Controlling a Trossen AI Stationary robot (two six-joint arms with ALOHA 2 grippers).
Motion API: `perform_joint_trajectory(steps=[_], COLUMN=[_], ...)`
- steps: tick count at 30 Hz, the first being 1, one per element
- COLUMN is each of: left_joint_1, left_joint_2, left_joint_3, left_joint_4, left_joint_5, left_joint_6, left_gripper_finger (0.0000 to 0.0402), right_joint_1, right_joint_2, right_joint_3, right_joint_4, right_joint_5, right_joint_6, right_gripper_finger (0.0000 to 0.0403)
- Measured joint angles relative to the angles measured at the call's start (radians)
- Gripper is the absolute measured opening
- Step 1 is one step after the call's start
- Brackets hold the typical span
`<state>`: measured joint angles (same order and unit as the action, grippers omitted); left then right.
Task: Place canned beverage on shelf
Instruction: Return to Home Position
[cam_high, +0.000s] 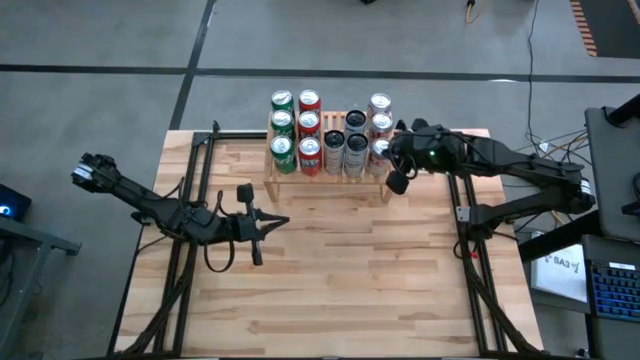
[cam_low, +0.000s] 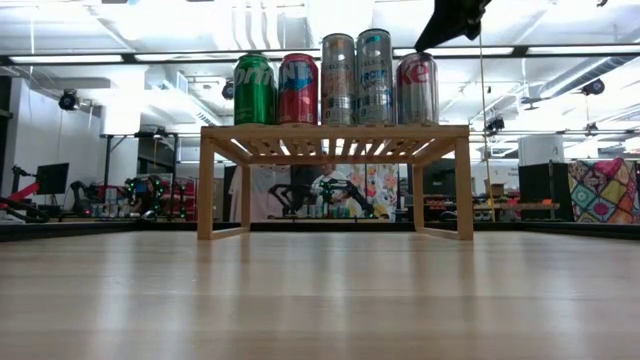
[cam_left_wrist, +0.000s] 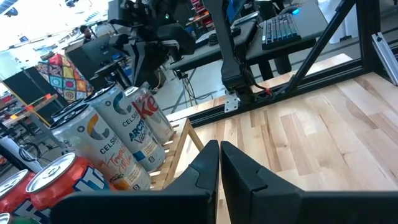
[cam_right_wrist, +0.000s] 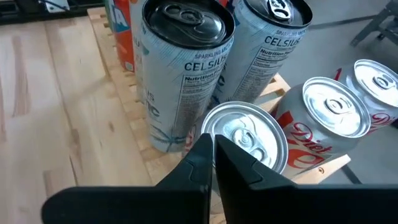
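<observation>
Overhead, level, wrist views sharing shelf (cam_low: 335, 131)

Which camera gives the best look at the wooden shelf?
The low view: it shows the shelf whole from the front, legs and slatted top, cans standing on it. In the high view the cans cover most of it. The wrist views catch only slat ends beside cans.

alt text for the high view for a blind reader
Seen from above, a low wooden shelf near the table's far edge holds five rows of upright cans, green, red, silver and red-silver. The right gripper hovers over its right end; the left gripper hangs over the table in front.
</observation>
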<state>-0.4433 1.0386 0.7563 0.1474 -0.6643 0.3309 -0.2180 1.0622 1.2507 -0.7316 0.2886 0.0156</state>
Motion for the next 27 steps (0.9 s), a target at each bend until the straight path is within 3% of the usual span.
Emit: perform_joint_trajectory(steps=[19,27], left_joint_1=[0.0,-0.001], left_joint_2=[0.0,-0.004], left_joint_3=[0.0,0.0], left_joint_4=[0.0,-0.004], left_joint_5=[0.0,0.002], left_joint_6=[0.0,0.014], left_gripper_finger=[0.0,0.0], right_joint_1=[0.0,0.039], right_joint_2=[-0.026,-0.034], right_joint_3=[0.003,0.066], right_joint_4=[-0.044,-0.034], right_joint_5=[0.0,-0.004], right_joint_6=[-0.027,-0.028], right_gripper_finger=[0.0009,0.0009])
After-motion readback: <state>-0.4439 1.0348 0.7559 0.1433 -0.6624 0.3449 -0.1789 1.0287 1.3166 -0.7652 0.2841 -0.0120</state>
